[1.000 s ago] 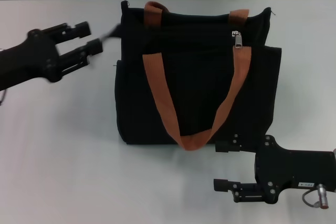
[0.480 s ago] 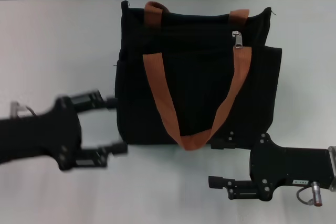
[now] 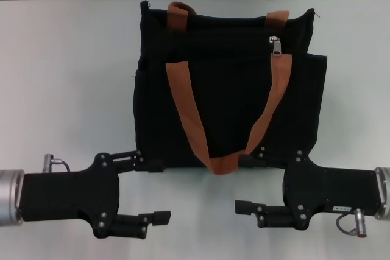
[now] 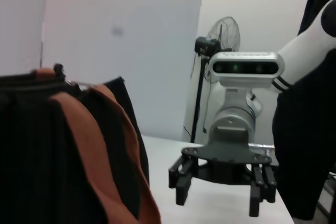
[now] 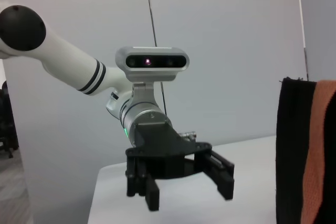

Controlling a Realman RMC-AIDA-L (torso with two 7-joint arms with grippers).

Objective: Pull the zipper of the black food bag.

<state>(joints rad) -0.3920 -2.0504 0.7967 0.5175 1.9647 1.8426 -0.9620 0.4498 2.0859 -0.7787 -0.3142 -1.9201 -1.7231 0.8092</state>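
The black food bag (image 3: 225, 98) stands upright on the white table, one rust-orange handle (image 3: 183, 105) draped toward me, the other at the back. The silver zipper pull (image 3: 276, 45) sits near the bag's far right top edge. My left gripper (image 3: 155, 191) is open and empty, in front of the bag's near left corner, pointing right. My right gripper (image 3: 245, 184) is open and empty, in front of the bag's near right corner, pointing left. The two grippers face each other. The left wrist view shows the bag (image 4: 47, 150) and the right gripper (image 4: 220, 192). The right wrist view shows the left gripper (image 5: 184, 187) and the bag's edge (image 5: 294, 150).
The white table (image 3: 67, 77) spreads to the left and right of the bag. A grey wall runs along the table's far edge. A fan on a stand (image 4: 220, 38) and a person in black (image 4: 304, 129) are behind the right arm.
My left arm has swung from beside the bag's far left corner down to the near left front of the bag. My right gripper has shifted a little left, closer to the bag's near edge.
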